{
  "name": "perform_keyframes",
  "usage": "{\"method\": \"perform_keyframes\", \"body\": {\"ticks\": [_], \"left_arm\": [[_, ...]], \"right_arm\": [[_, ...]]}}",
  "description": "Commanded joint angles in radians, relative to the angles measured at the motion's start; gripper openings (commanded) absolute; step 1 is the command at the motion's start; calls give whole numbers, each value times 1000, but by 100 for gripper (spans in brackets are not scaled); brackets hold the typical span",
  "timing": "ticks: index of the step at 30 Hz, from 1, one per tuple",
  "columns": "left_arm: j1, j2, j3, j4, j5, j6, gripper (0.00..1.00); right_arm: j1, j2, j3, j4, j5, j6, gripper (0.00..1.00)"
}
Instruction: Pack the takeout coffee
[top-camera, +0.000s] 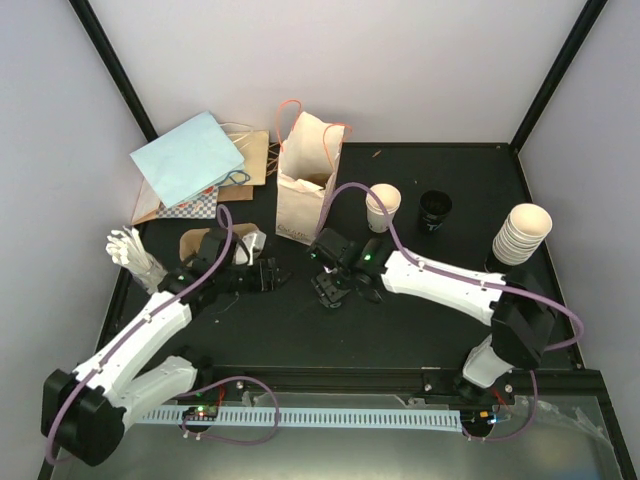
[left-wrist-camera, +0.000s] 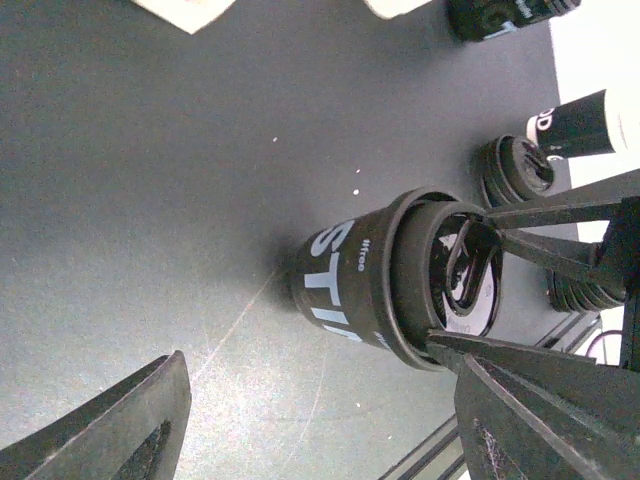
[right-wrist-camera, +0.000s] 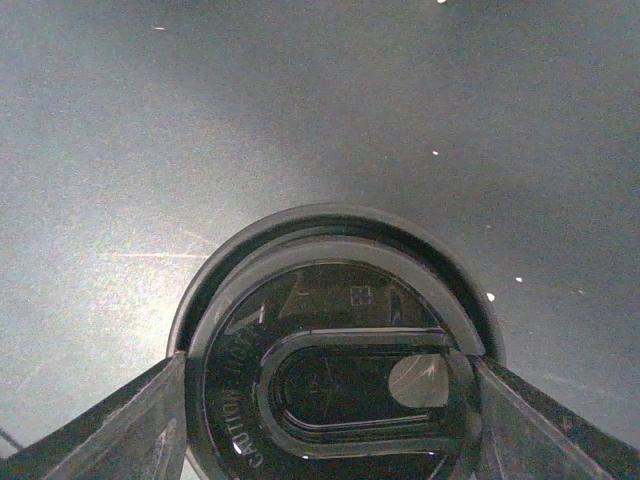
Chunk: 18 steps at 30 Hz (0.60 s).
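Observation:
A black paper cup (left-wrist-camera: 340, 275) with white lettering stands on the dark mat, a round black lid (right-wrist-camera: 330, 370) on top. My right gripper (right-wrist-camera: 330, 425) is shut on that lid from above, one finger on each side; its fingers (left-wrist-camera: 560, 215) show in the left wrist view. In the top view the right gripper (top-camera: 332, 283) is at mid table. My left gripper (top-camera: 263, 276) is just left of it, open and empty (left-wrist-camera: 330, 430), facing the cup's side. A cream-white cup (top-camera: 383, 205) without a lid stands behind, near the printed paper bag (top-camera: 305, 180).
A second black cup (top-camera: 435, 208) and a stack of cream cups (top-camera: 522, 232) stand at the right. Loose black lids (left-wrist-camera: 515, 170) lie beyond the held cup. A blue bag (top-camera: 190, 158), a brown pulp tray (top-camera: 198, 243) and white cutlery (top-camera: 135, 255) lie at the left.

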Motion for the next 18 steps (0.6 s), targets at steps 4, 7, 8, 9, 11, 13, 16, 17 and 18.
{"method": "perform_keyframes", "body": {"ticks": [4,7,8,9,11,13,16,17,18], "left_arm": [[4,-109,119,-131,-121,146,77],[4,-125,164,-158,-167,182,83],[4,-126,181,-170,-179,197,85],[4,-128,195,-177,-185,216,88],[4,-135,215,-180,-195,249,97],[4,-150,220,-162,-198,271,99],[6,-153,255,-175,-259,261,99],[5,-139,280,-210,-291,245,99],[8,-112,322,-236,-311,245,99]], "right_arm": [[-11,-145,-19,-67,40,19,72],[-20,-200,-39,-81,52,18,72],[-23,-217,-47,-85,55,17,72],[-26,-230,-54,-88,59,17,72],[-32,-258,-71,-92,65,18,72],[-37,-282,-91,-94,63,20,72],[-39,-312,-114,-96,61,20,72],[-39,-322,-119,-97,61,20,72],[-39,-333,-128,-96,61,20,72]]}}
